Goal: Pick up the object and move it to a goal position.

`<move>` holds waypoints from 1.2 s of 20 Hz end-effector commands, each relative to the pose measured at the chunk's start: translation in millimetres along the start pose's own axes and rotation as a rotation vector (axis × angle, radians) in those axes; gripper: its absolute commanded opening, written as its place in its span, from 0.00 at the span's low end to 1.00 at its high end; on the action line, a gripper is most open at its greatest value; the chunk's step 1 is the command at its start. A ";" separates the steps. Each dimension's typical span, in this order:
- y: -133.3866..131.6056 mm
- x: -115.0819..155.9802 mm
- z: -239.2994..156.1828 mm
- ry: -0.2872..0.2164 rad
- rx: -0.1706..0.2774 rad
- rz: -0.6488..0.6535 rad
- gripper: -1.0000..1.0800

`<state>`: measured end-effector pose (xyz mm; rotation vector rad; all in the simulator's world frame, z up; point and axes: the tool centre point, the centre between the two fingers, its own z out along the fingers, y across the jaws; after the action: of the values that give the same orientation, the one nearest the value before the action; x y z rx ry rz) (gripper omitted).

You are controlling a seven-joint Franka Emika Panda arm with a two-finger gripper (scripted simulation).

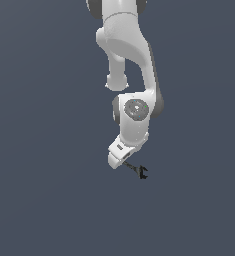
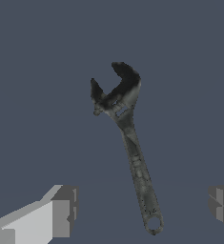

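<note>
Dark grey, mottled wrench (image 2: 132, 143) with an open forked head and a holed handle end lies flat on the slate floor (image 2: 37, 95), between the spread, empty gripper (image 2: 142, 209), whose fingertips (image 2: 66, 209) are partly cropped.

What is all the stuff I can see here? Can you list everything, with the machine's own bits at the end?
Wrench: one, dark grey-black, with an open forked head and a hole at the handle's end; lying on the floor just beyond the gripper, apart from both fingers.
Floor: one, plain dark blue-grey, filling the background in both views.
Arm: one, white with dark grey joints, reaching down from the top of the exterior view.
Gripper: one, white and grey, open, its two fingers spread to either side of the wrench's handle end.
</note>
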<state>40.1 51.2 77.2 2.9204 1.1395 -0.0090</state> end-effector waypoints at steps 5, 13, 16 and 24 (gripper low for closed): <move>-2.0 8.6 13.6 0.005 0.002 -0.120 0.96; -2.9 12.1 19.5 0.008 0.004 -0.171 0.96; -2.9 11.6 20.6 0.008 0.004 -0.166 0.96; -4.0 11.4 52.8 0.008 0.003 -0.170 0.96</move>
<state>46.2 61.3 32.8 2.8197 1.3840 0.0007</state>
